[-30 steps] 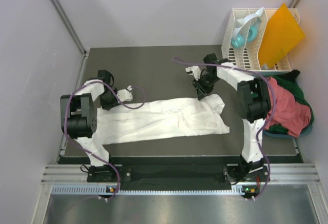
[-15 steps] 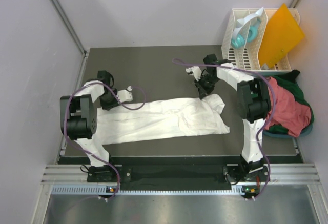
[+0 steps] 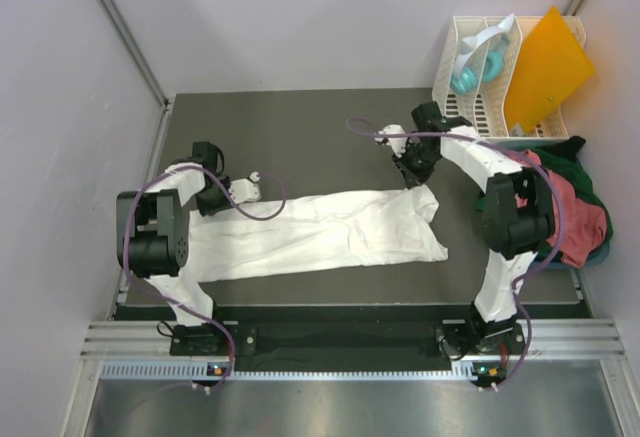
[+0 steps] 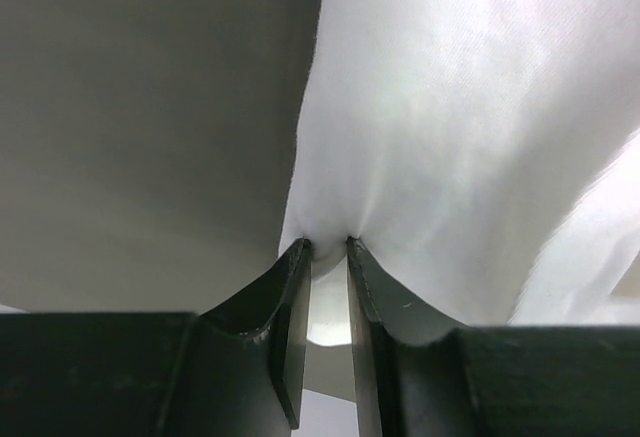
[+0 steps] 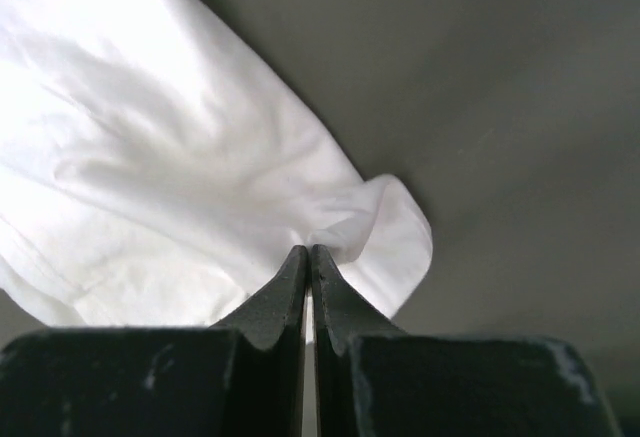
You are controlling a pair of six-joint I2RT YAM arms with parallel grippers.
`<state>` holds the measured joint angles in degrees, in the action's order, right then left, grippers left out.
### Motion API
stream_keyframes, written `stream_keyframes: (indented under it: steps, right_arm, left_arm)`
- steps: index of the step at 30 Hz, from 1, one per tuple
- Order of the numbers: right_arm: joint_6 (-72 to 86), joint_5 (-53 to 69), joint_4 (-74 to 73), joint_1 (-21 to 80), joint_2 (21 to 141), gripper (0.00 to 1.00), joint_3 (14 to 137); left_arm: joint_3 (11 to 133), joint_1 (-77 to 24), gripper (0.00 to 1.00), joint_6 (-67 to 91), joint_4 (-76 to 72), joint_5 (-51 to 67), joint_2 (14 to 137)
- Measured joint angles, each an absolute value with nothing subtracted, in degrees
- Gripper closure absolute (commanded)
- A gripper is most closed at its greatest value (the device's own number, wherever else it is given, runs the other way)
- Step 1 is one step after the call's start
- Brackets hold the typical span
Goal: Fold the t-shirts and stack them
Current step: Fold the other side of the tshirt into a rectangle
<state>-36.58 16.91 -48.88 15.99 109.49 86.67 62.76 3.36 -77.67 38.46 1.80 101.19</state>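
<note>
Since a second ago, the right arm's elbow is swinging out over the pile at the right, and the right pincer (image 3: 413, 175) is carrying its corner of the white shirt (image 3: 320, 232) slightly right and back. The left pincer (image 3: 238, 193) is barely shifting.

From above, the white shirt is lying as a long, rumpled band across the dark tabletop (image 3: 300, 127), with one pincer at each far corner. A salmon shirt (image 3: 582, 225) and a green shirt (image 3: 576, 149) are waiting in a heap at the right, near the slatted rack (image 3: 462, 97) and the stiff orange sheet (image 3: 548, 67).

Through the left wrist camera, the left pincer (image 4: 328, 249) is gripping a puckered edge of the white shirt (image 4: 450, 107), its jaws nearly closed with thin cloth between them, above the matte tabletop (image 4: 150, 107).

Through the right wrist camera, the right pincer (image 5: 308, 252) is clamping fully onto a curled corner of the white shirt (image 5: 180, 157), and soft creases are fanning out from the grip over the tabletop (image 5: 500, 107).

Judging by this, both arms are tensioning the far edge before a fold. Doing it well probably means lifting evenly, keeping the edge taut, and moving together so the limp knit is not bunching or slipping.
</note>
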Motion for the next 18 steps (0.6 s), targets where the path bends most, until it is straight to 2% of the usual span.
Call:
stream_keyframes:
  steps: [9, 10, 12, 13, 16, 18]
  right_arm:
    - [-40.16, 14.44, -48.84, 13.63, 106.67, 1.0, 76.86]
    - [-40.49, 14.28, -48.82, 13.5, 106.63, 0.97, 76.38]
    - [-41.06, 13.8, -48.4, 13.19, 106.37, 0.81, 75.2]
    - [-41.39, 13.58, -48.05, 13.08, 106.13, 0.65, 74.59]
    - [-42.28, 12.51, -47.53, 12.93, 105.32, 0.48, 73.78]
    - [-42.63, 11.9, -47.27, 12.88, 104.51, 0.46, 73.52]
  left_arm:
    - [61.71, 2.74, 0.74, -76.51, 36.6, -1.02, 100.77]
    - [61.63, 2.68, 0.73, -76.31, 36.4, -1.3, 100.77]
    - [61.36, 2.46, 0.71, -75.88, 35.92, -2.04, 100.71]
    - [61.12, 2.31, 0.7, -75.55, 35.51, -2.5, 100.6]
    - [60.36, 2.0, 0.68, -75.05, 34.3, -3.33, 100.16]
    - [59.9, 1.93, 0.67, -74.81, 33.5, -3.95, 99.88]
